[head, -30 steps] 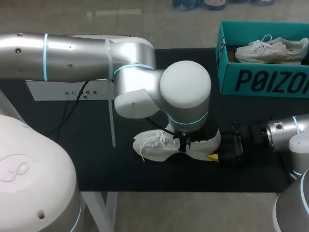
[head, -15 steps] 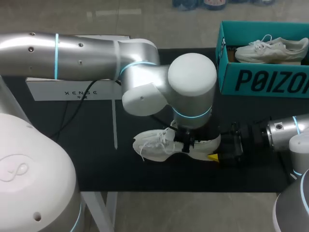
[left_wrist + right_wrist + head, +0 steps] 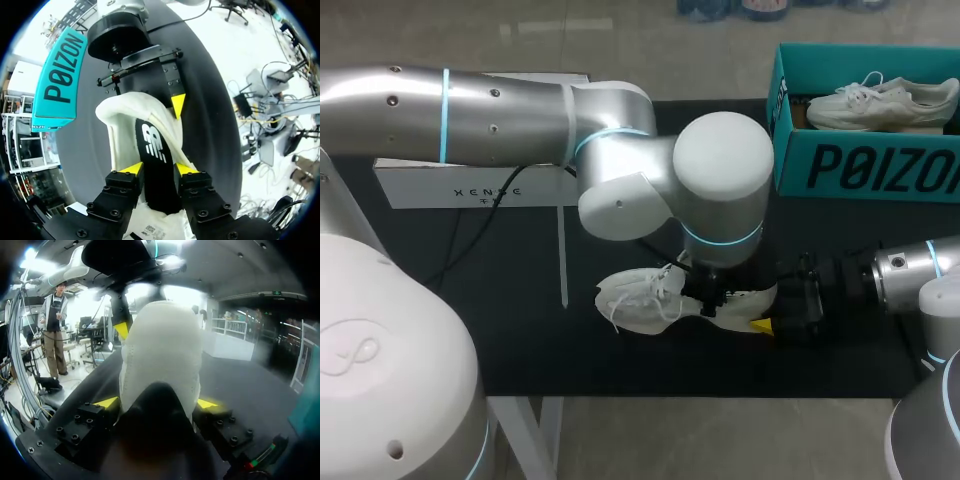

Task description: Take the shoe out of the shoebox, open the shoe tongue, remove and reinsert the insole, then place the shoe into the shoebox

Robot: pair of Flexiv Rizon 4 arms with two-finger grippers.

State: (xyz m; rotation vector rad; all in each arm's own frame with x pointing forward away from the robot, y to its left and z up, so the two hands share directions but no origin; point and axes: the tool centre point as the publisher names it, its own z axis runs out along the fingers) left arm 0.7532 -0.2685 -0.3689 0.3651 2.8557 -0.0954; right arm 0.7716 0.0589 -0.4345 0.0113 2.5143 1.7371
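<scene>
A white shoe (image 3: 645, 300) lies on the black mat (image 3: 520, 300), toe pointing left. My right gripper (image 3: 767, 322) is shut on its heel; in the right wrist view the heel (image 3: 162, 355) sits between both fingers of the right gripper (image 3: 157, 402). My left gripper (image 3: 710, 297) hangs over the shoe's mouth. In the left wrist view the left gripper (image 3: 158, 168) is open, its yellow tips standing either side of the black insole (image 3: 155, 165), which lies inside the shoe (image 3: 120, 130). The teal shoebox (image 3: 860, 160) stands at the back right with a second white shoe (image 3: 880, 100) inside.
A flat white box sits on the mat at the back left. My left arm's big elbow joint (image 3: 720, 170) looms above the shoe and hides part of it. The mat's front edge runs just below the shoe.
My left gripper's fingers have opened from shut. The left arm has drifted slightly right over the shoe. The right gripper and the shoe have stayed put.
</scene>
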